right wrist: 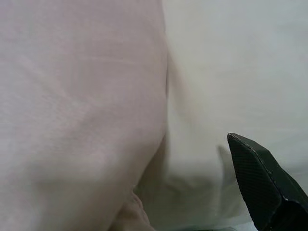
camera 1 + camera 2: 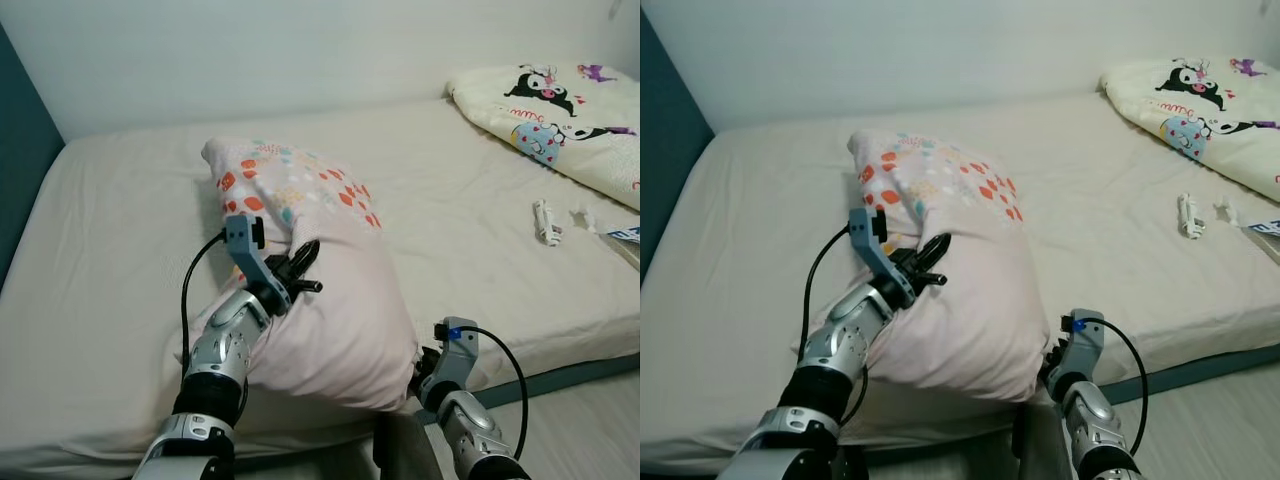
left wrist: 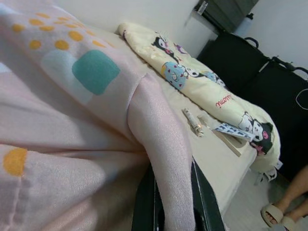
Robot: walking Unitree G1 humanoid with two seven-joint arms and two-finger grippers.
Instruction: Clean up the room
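A pink pillow (image 2: pixel 330 300) with orange and teal dots lies on the cream bed (image 2: pixel 110 230), its near end hanging over the front edge. My left gripper (image 2: pixel 303 270) rests on top of the pillow, shut on a raised fold of its cover (image 3: pixel 161 159), with black fingers (image 3: pixel 144 207) on either side. My right gripper (image 2: pixel 424 366) is low at the pillow's near right corner by the bed edge. In the right wrist view one black finger (image 1: pixel 264 183) stands apart from the pillow cover (image 1: pixel 82 106); the other finger is hidden.
A cream cartoon-print blanket (image 2: pixel 560 110) is bunched at the far right of the bed. A small white object (image 2: pixel 545 222) and a printed paper (image 2: pixel 622 234) lie near it. Black bags (image 3: pixel 250 67) and a person's sandalled feet (image 3: pixel 276 214) are beyond the bed.
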